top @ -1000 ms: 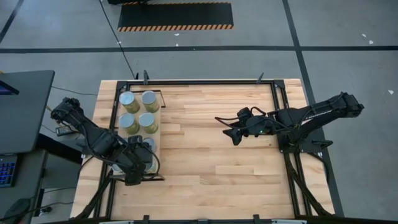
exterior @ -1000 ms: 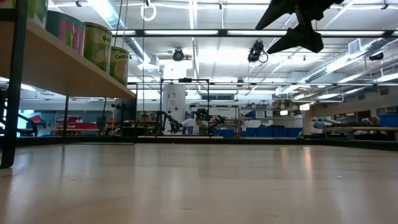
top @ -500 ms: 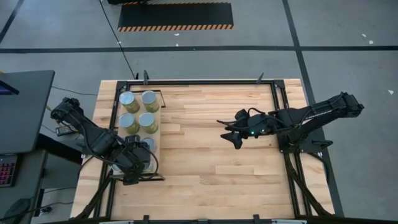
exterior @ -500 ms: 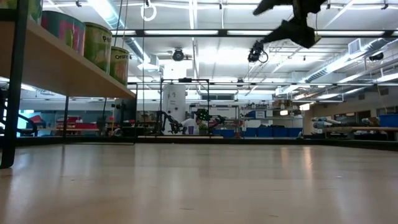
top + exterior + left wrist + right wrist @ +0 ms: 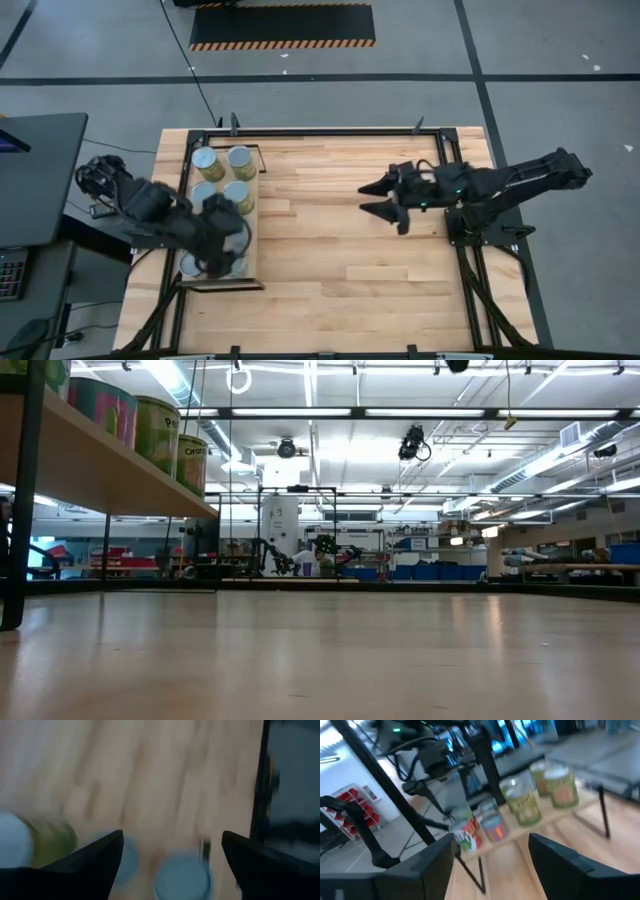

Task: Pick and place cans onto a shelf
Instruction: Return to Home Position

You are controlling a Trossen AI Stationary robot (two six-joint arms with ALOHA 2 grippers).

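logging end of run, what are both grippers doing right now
left gripper: jaws open, holding nothing
right gripper: jaws open, holding nothing

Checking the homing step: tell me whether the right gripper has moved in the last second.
Yes. The right gripper has pulled back toward the right edge of the table and risen.

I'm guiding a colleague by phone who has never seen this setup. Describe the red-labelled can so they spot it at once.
Start at the wooden table, then find the pale shelf on the left arm's side. Follow its row away from the olive-green cans, past a bluish-grey can, to the red-labelled can. It alone has a red and white label.
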